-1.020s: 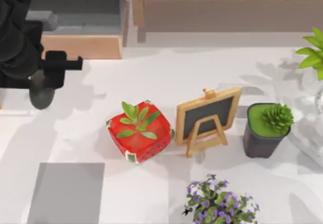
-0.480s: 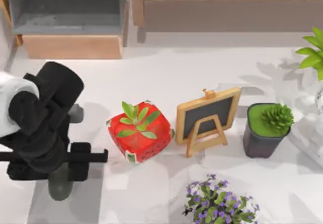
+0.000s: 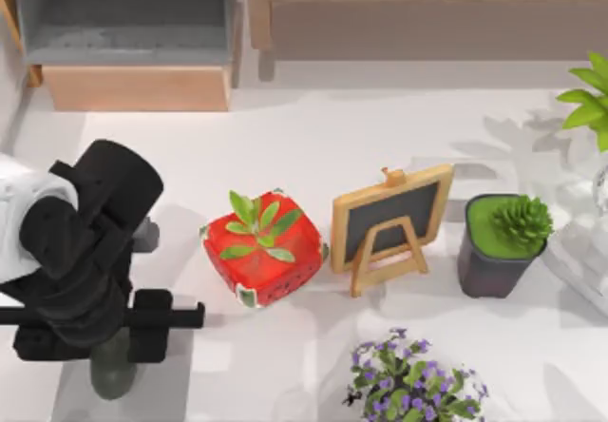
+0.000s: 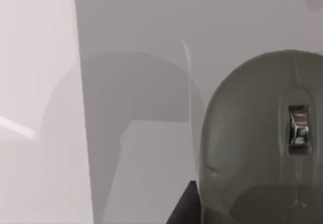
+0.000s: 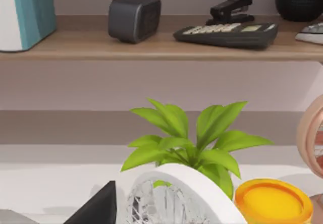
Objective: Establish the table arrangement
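The left arm hangs over the grey mat (image 3: pixel 85 398) at the near-left of the white surface (image 3: pixel 380 127), well to the left of the red strawberry-patterned planter (image 3: pixel 263 258). Under its tool (image 3: pixel 114 365) sits a grey computer mouse (image 4: pixel 262 138), its rounded end poking out below the arm in the top view. In the left wrist view the mouse lies over the mat with its shadow close beneath it, so it looks low, but I cannot tell whether it is touching the mat or just above it, nor whether the tool is clenched on it or released.

Judged from this, the step in hand is placing the mouse on the mat, left of the planter. The next move calls for a short, straight descent if any gap remains, then letting go and lifting clear without dragging the mouse off the mat.

Right of the planter stand a small chalkboard easel (image 3: pixel 391 222), then a dark potted succulent (image 3: pixel 503 241). The right arm's wrist view looks past a leafy green plant (image 5: pixel 189 143) toward the wooden shelf (image 5: pixel 151 45).
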You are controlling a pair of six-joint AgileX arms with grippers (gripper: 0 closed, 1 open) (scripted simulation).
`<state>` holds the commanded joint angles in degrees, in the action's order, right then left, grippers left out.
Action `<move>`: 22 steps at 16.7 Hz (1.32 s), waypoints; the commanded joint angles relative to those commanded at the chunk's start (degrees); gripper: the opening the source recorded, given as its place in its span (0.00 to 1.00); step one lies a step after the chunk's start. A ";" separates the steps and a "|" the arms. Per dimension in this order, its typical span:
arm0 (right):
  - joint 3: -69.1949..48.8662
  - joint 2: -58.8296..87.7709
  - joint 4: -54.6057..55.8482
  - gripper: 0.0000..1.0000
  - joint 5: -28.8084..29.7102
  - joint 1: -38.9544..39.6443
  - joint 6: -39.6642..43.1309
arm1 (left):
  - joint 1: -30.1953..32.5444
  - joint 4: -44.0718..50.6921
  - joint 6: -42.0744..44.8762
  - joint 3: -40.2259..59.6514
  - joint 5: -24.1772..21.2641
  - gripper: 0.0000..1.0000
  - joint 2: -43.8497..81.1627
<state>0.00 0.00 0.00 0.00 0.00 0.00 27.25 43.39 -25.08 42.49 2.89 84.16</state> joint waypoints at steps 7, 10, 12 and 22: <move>0.00 0.00 0.00 1.00 0.00 0.00 0.00 | 0.11 -0.43 -0.13 1.28 0.01 0.00 -0.85; 0.00 0.00 0.00 1.00 0.00 0.00 0.00 | 0.15 -0.82 -0.20 2.09 0.09 0.00 -1.40; 0.00 0.00 0.00 1.00 0.00 0.00 0.00 | 0.14 -1.13 -0.22 2.61 0.18 0.00 -1.76; 0.00 0.00 0.00 1.00 0.00 0.00 0.00 | 0.06 -2.91 -0.04 3.37 0.49 0.00 -2.65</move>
<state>0.00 0.00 0.00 0.00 0.00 0.00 27.31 40.47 -25.12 45.86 3.38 81.51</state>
